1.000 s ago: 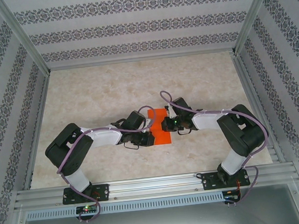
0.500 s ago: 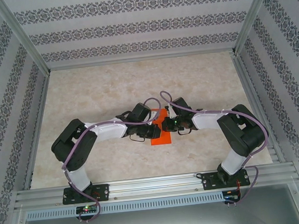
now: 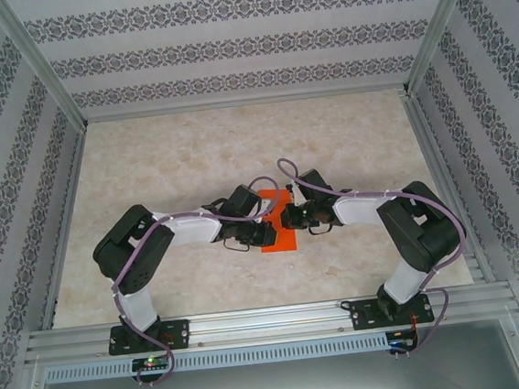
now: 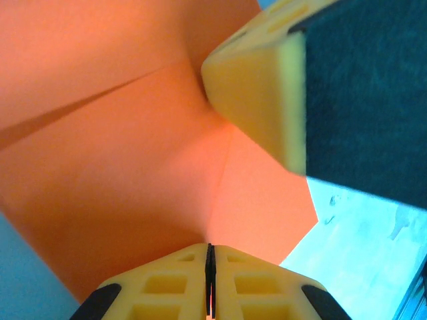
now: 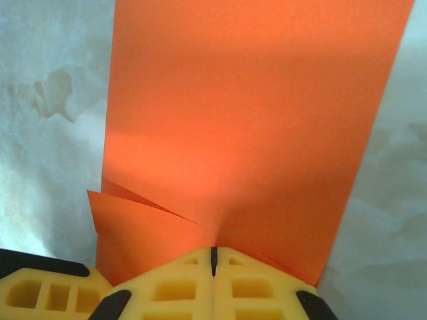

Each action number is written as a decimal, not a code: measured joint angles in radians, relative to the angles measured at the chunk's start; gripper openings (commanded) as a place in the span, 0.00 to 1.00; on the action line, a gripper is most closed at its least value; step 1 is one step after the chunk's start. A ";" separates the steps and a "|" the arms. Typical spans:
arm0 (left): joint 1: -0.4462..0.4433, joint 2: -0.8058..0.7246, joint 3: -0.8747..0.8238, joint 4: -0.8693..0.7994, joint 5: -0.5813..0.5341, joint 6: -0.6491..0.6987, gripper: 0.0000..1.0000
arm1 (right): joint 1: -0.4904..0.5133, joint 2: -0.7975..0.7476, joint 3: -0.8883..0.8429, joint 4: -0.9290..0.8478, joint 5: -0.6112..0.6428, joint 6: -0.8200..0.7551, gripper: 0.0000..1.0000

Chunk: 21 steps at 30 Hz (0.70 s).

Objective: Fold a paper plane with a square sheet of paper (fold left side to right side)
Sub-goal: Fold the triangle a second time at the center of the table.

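Observation:
The square sheet of paper [image 3: 280, 239] is bright orange and lies partly folded on the table between my two grippers. My left gripper [image 3: 263, 228] comes in from the left and is slightly open at a lifted layer of it; in the left wrist view the paper [image 4: 133, 167] runs by a crease into the left gripper [image 4: 209, 248]. My right gripper [image 3: 290, 217] is shut, its tip resting on the paper's right part. In the right wrist view the paper [image 5: 247, 120] lies flat ahead of the right gripper [image 5: 214, 252], with a raised flap [image 5: 133, 230] at the left.
The pale marbled tabletop [image 3: 191, 155] stretches wide behind the arms. Aluminium frame rails [image 3: 253, 319] run along the near edge, and patterned walls close in the sides and back. The right gripper's yellow finger [image 4: 257, 100] looms close over the paper in the left wrist view.
My left arm has swung to the right, moving over the paper towards the right gripper. The right arm has stayed where it was.

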 measured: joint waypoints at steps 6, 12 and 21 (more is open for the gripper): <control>0.000 -0.071 -0.092 0.016 0.000 -0.014 0.12 | 0.000 0.000 0.000 -0.002 -0.003 -0.003 0.00; 0.000 -0.131 -0.153 0.005 0.000 -0.022 0.13 | -0.007 0.000 0.000 -0.003 -0.010 -0.003 0.00; 0.096 -0.282 -0.197 -0.025 0.018 -0.029 0.37 | -0.047 -0.092 -0.002 -0.023 -0.014 -0.001 0.36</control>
